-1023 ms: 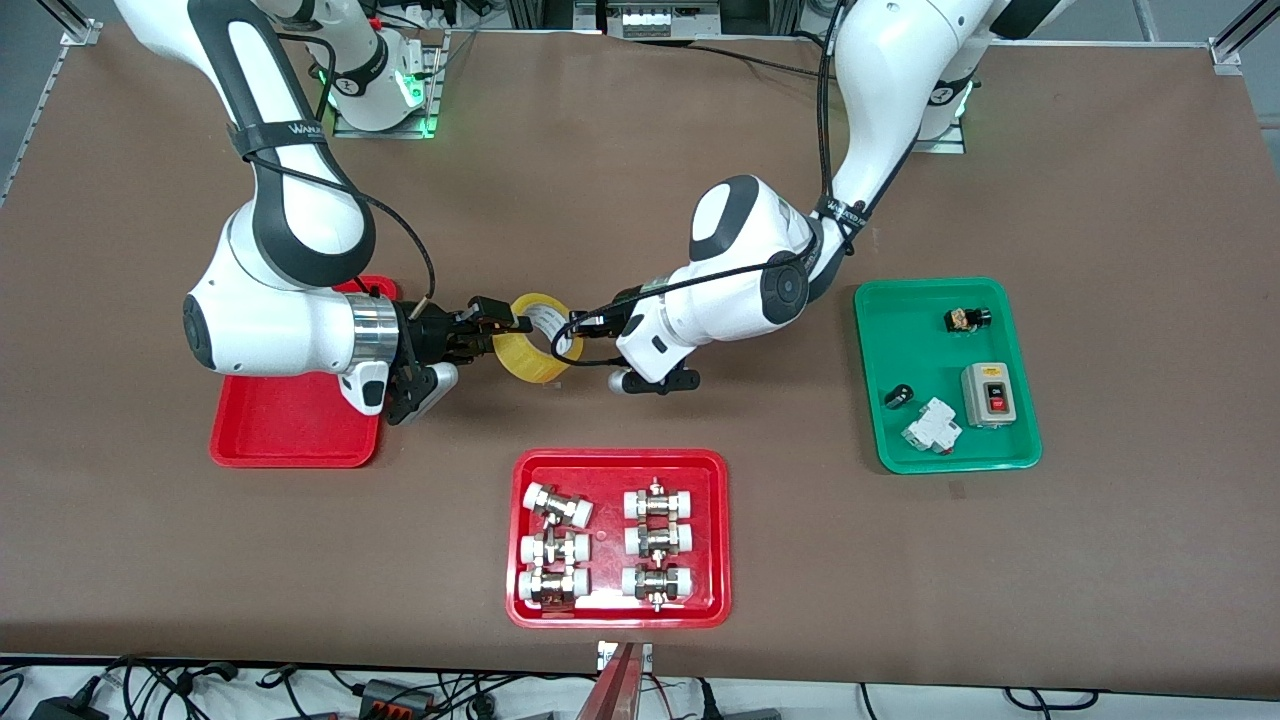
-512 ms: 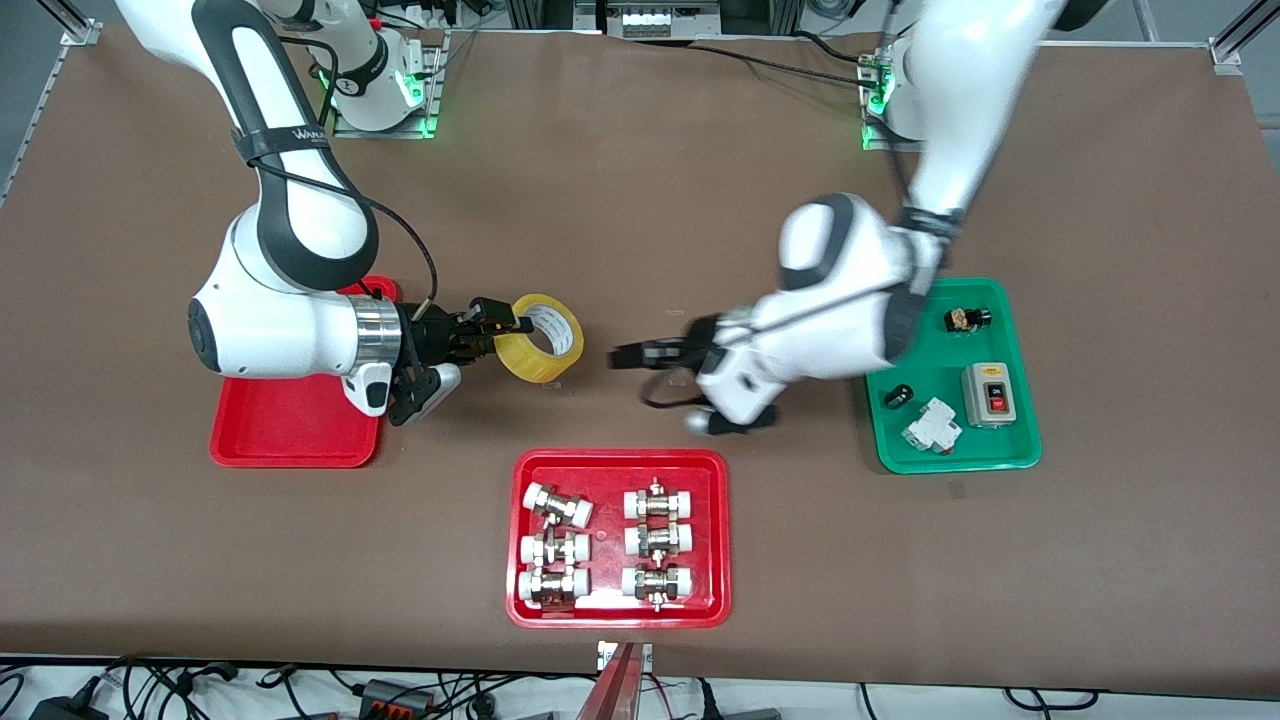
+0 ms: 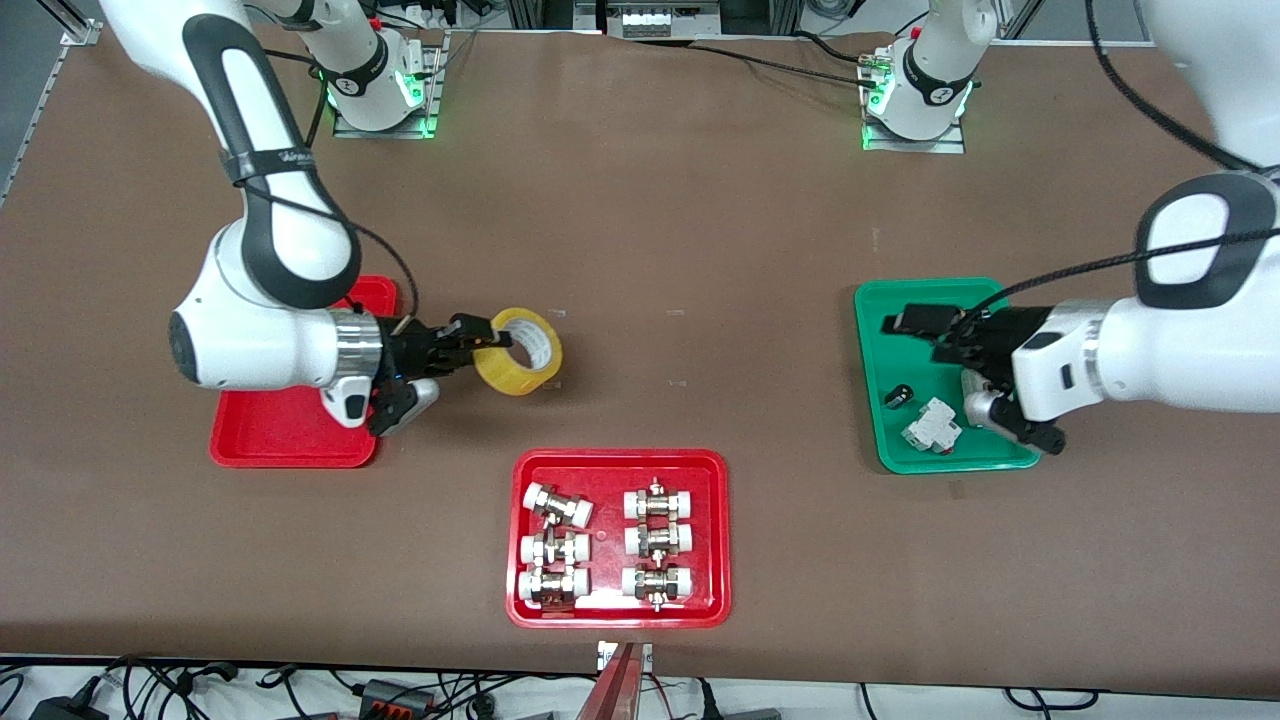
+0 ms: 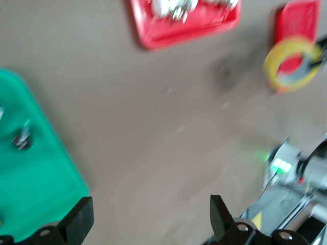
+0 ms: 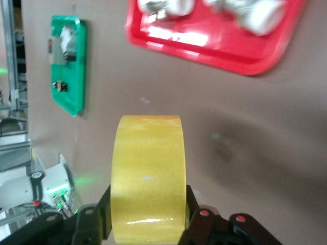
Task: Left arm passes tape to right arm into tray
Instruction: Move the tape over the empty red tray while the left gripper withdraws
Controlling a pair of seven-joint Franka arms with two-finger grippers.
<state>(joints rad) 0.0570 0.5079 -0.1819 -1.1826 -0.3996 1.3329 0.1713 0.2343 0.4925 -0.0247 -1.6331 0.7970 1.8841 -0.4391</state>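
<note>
Gripping the tape (image 3: pixel 518 351), the right gripper (image 3: pixel 484 339) has its fingers clamped across the roll's width, one on each flat side; the right wrist view shows the yellow band (image 5: pixel 148 176) standing on edge between the two black fingers. The roll hangs in the air over bare brown table (image 3: pixel 640 220), just beside the plain red tray (image 3: pixel 290 440) that sits under the right arm's wrist at the right arm's end of the table. No object shows on the visible part of that tray; much of it is hidden by the arm.

The left gripper (image 3: pixel 925 330) is over the green tray (image 3: pixel 880 300) at the left arm's end of the table, well apart from the tape. Its fingers stand spread with nothing between them, as the left wrist view shows with its two dark fingertips (image 4: pixel 217 212) wide of each other.

In the green tray lie a small black cylindrical part (image 3: pixel 900 395) and a white breaker-like block (image 3: pixel 930 428); whatever else it holds is covered by the left arm.

Nearer the front camera, midway along the table, is a second red tray (image 3: pixel 620 612) holding six metal fittings with white caps (image 3: pixel 655 540), set in two columns of three. The one farthest from the camera in the column toward the right arm's end lies tilted; the others lie roughly parallel.
</note>
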